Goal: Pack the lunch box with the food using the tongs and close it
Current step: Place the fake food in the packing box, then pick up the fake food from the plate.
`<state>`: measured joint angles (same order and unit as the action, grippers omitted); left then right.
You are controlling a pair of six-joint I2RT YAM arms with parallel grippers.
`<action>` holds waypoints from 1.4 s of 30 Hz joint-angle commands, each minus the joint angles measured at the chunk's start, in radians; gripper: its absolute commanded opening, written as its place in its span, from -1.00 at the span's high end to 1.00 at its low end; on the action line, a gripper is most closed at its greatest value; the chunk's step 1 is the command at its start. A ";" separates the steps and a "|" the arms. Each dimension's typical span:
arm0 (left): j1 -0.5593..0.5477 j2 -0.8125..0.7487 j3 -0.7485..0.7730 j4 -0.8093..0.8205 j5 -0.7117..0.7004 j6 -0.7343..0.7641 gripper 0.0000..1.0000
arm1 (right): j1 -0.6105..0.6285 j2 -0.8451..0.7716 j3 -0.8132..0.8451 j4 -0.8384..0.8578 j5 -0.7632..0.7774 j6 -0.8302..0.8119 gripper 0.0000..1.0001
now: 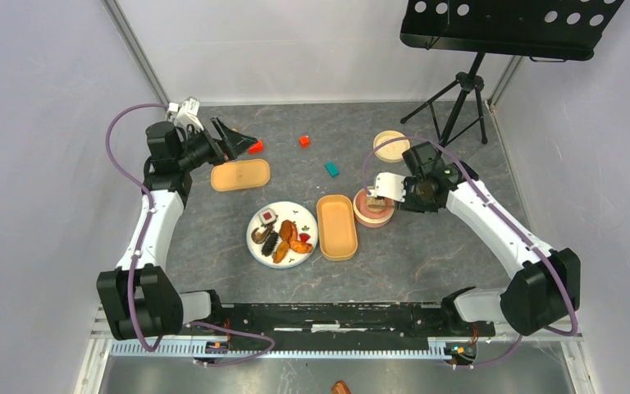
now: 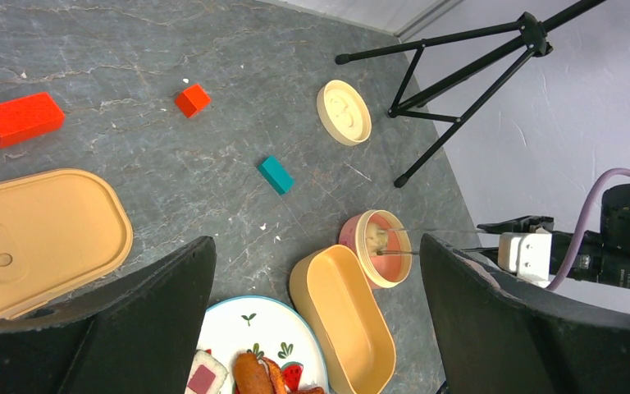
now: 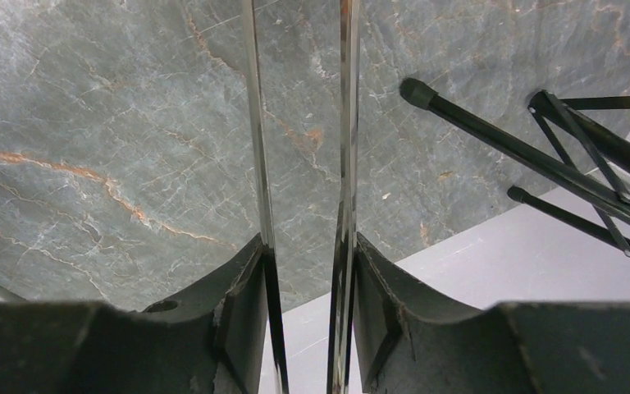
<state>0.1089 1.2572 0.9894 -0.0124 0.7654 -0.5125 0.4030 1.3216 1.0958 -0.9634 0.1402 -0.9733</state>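
Red brick (image 1: 255, 147), red cube (image 1: 304, 140), teal block (image 1: 331, 169), black tripod (image 1: 462, 98)

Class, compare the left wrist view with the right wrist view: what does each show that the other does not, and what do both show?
Only the left wrist: the plate of food, the box, its lid, the pink pot, the round lid, the red block, red cube and teal block.
Only the right wrist: how the right gripper clamps the two arms of the tongs.
Both: the grey table and the tripod.
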 commanded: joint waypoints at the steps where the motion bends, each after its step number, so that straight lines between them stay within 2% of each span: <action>1: -0.003 -0.002 0.036 0.019 0.006 0.011 -0.99 | -0.002 0.012 0.114 -0.024 -0.018 0.022 0.11; 5: -0.003 -0.005 0.035 0.019 0.009 0.012 -0.99 | -0.002 0.018 0.207 -0.059 -0.059 0.036 0.07; 11: -0.003 -0.007 0.036 0.017 0.006 0.020 -0.99 | 0.018 0.053 0.367 -0.110 -0.199 0.054 -0.04; 16: -0.003 -0.013 0.034 0.017 -0.010 0.027 -0.99 | 0.135 0.123 0.452 -0.123 -0.287 0.088 -0.09; 23: 0.014 -0.029 0.027 -0.053 -0.054 0.050 -0.99 | 0.305 0.254 0.505 -0.052 -0.353 0.113 -0.11; 27: 0.030 -0.045 0.010 -0.054 -0.057 0.037 -0.99 | 0.369 0.300 0.489 0.005 -0.350 0.028 -0.10; 33: 0.045 -0.062 0.003 -0.055 -0.057 0.033 -0.99 | 0.387 0.361 0.493 0.064 -0.314 -0.144 -0.07; 42: 0.065 -0.063 0.002 -0.041 -0.063 0.016 -0.99 | 0.396 0.504 0.610 0.110 -0.298 -0.242 -0.06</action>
<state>0.1616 1.2148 0.9882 -0.0742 0.7082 -0.5072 0.7910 1.7851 1.6165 -0.9138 -0.1619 -1.1442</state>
